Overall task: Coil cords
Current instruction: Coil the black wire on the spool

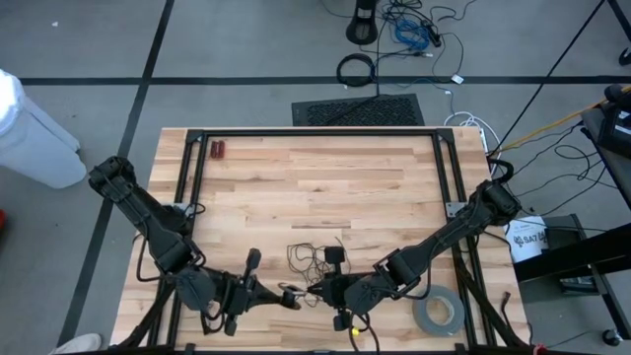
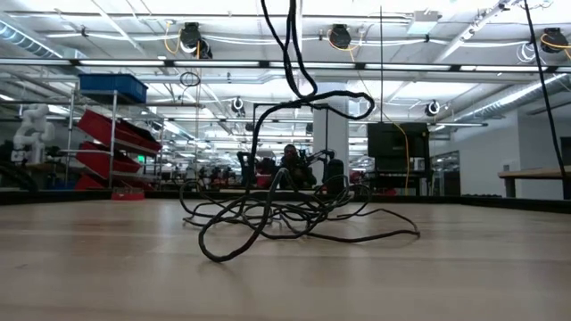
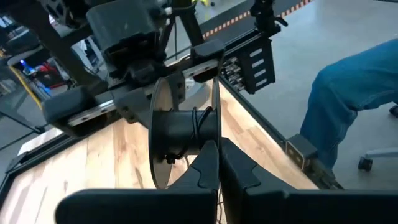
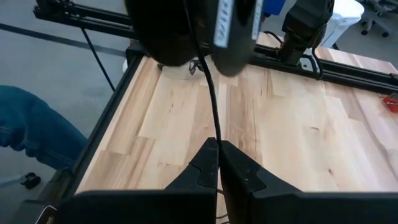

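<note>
From above, the left gripper and right gripper are meeting tip to tip, the thin black wiry cord lying loose just beyond them.

Table level: the cord is sprawling, one strand rising.

Left wrist: clenched fingers are facing a black plastic spool.

Right wrist: fingers are pinching the cord.

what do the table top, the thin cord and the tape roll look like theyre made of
Table top: pale wood, apparently butcher-block, matte; visible planks and grain lines.
Thin cord: black, likely rubber- or plastic-jacketed wire; it lies in springy loose loops with a dull sheen.
Tape roll: grey, probably cloth or duct tape, matte; a flat wound ring with an open centre. The exact type cannot be told.
</note>
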`<action>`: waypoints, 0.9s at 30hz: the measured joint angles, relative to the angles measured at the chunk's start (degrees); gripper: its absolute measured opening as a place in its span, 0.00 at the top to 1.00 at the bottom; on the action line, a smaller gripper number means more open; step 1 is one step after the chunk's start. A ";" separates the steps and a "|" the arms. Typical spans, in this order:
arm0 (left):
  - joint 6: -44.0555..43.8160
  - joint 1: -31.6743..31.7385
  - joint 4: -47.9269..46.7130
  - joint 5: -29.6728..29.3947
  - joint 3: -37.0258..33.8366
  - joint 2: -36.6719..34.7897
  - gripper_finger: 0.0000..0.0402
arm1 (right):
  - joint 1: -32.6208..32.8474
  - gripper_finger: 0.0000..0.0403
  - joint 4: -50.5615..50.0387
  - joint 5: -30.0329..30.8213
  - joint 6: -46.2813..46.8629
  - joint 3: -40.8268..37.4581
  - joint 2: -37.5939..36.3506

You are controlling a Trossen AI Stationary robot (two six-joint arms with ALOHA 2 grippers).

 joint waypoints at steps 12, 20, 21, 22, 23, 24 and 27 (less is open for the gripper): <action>1.20 -2.58 2.68 0.32 0.00 0.04 1.00 | -1.48 0.95 -1.39 -7.85 -0.96 0.00 0.90; 1.81 -3.66 2.13 0.39 0.00 0.04 1.00 | 0.46 0.84 -2.09 -9.04 3.36 -1.93 0.42; 2.20 -3.66 2.13 0.39 0.00 0.04 1.00 | 0.78 0.83 -0.06 -8.82 3.68 -3.19 0.42; 2.60 -3.66 2.17 0.39 0.00 0.04 1.00 | 1.04 0.82 2.50 -8.58 3.97 -4.67 0.42; 2.66 -3.64 2.22 0.37 0.00 0.04 1.00 | 1.21 0.81 5.83 -8.06 4.18 -6.34 0.42; 2.66 -3.64 2.18 0.35 0.00 0.04 1.00 | 1.37 0.80 9.51 -7.30 4.40 -8.13 0.42; 3.02 -3.62 2.19 0.25 0.00 0.04 1.00 | 1.58 0.77 20.32 -6.13 4.48 -13.91 0.42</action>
